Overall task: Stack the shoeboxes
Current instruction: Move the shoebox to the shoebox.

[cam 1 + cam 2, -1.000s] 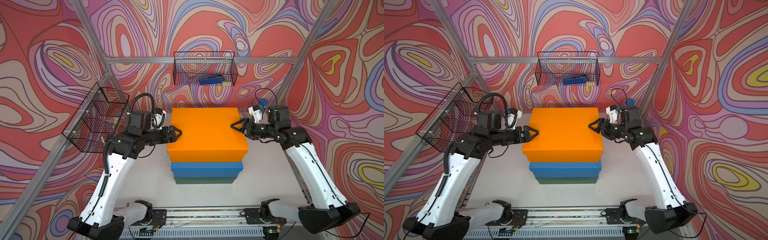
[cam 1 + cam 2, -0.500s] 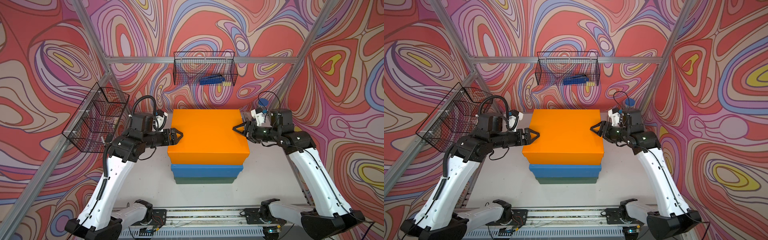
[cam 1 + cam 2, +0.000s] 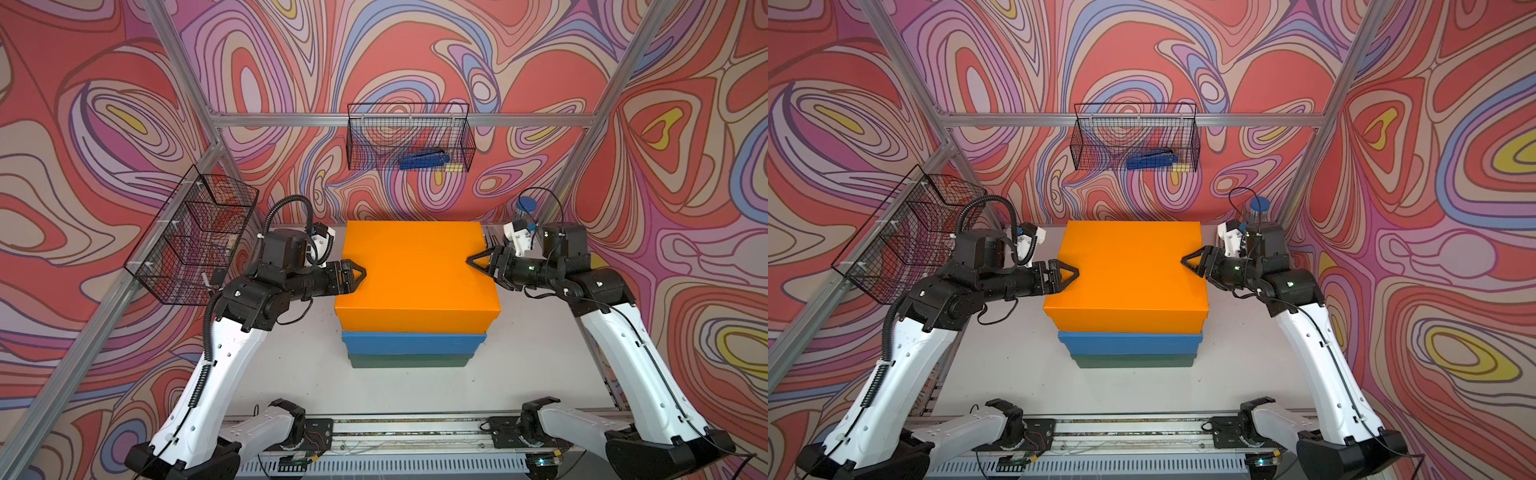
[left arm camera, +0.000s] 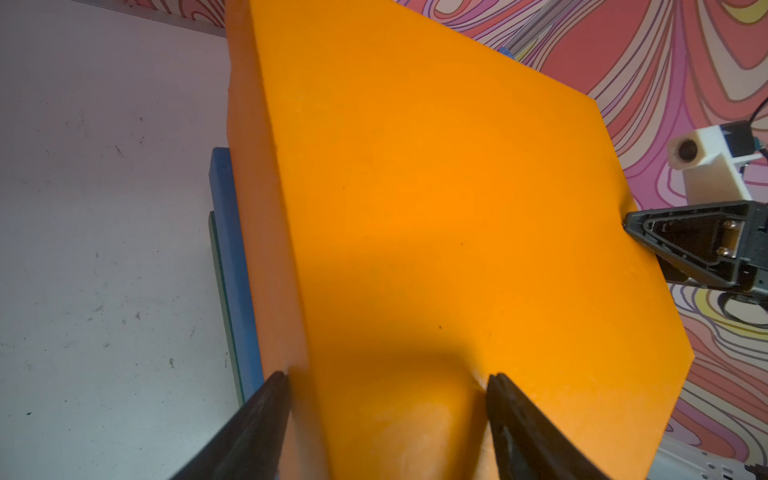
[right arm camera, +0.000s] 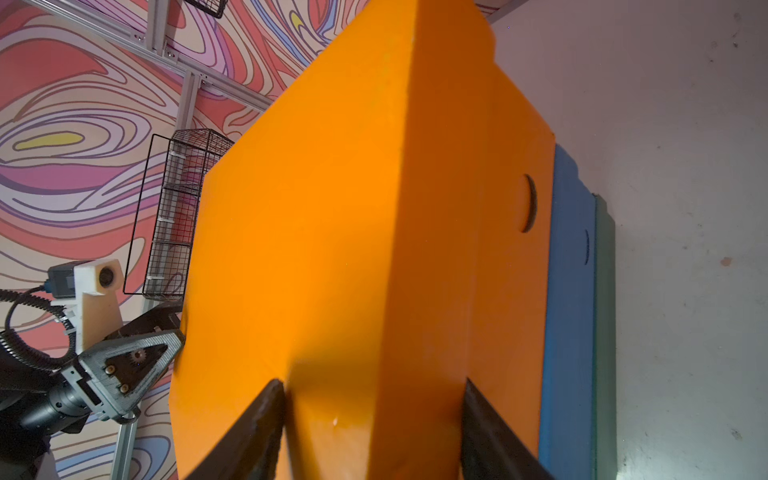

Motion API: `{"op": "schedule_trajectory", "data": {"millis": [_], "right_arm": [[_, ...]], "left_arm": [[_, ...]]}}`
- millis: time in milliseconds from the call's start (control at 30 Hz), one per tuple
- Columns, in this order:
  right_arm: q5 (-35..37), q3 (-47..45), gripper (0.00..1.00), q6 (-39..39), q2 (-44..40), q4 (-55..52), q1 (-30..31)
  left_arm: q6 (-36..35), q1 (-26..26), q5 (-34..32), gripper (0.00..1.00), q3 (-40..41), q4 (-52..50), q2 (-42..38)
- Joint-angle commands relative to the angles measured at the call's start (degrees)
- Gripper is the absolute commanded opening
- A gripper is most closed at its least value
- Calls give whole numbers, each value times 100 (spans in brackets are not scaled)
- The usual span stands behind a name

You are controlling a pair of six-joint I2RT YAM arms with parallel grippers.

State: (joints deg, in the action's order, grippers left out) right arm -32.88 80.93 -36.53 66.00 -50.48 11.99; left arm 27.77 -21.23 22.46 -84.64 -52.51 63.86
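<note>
Bright, even light; a soft shadow lies across the orange shoebox (image 4: 436, 187).

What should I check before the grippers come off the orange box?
1. Order, orange box on blue box on green box: ok.
2. Orange box seated, no gap in the right wrist view: ok.
3. Sides roughly flush in both top views: ok.
4. Rear edges flush: cannot tell, hidden.
5. Left gripper and right gripper each pinch the orange box's upper edge, top and side: ok.
6. Left arm's clearance from the basket: cannot tell.
</note>
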Motion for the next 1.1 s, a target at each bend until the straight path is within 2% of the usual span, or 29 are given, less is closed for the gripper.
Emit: {"op": "schedule_trajectory", "data": {"millis": [0, 200, 433, 633, 833, 1067], "right_arm": [[-374, -149, 64, 69, -43, 47, 216], [-365, -278, 63, 20, -83, 123, 225], [-313, -244, 64, 40, -100, 73, 228], [-29, -141, 73, 212, -125, -145, 231], [276, 17, 88, 422, -113, -307, 225], [331, 119, 93, 498, -76, -246, 225]], "left_arm": [[181, -267, 446, 75, 187, -115, -77], [295, -388, 318, 75, 249, -82, -173], [109, -408, 150, 78, 217, -184, -85], [-113, -408, -229, 84, 59, -390, -72], [-331, -407, -637, 94, -191, -623, -67], [-435, -368, -875, 100, -415, -719, -92]]}}
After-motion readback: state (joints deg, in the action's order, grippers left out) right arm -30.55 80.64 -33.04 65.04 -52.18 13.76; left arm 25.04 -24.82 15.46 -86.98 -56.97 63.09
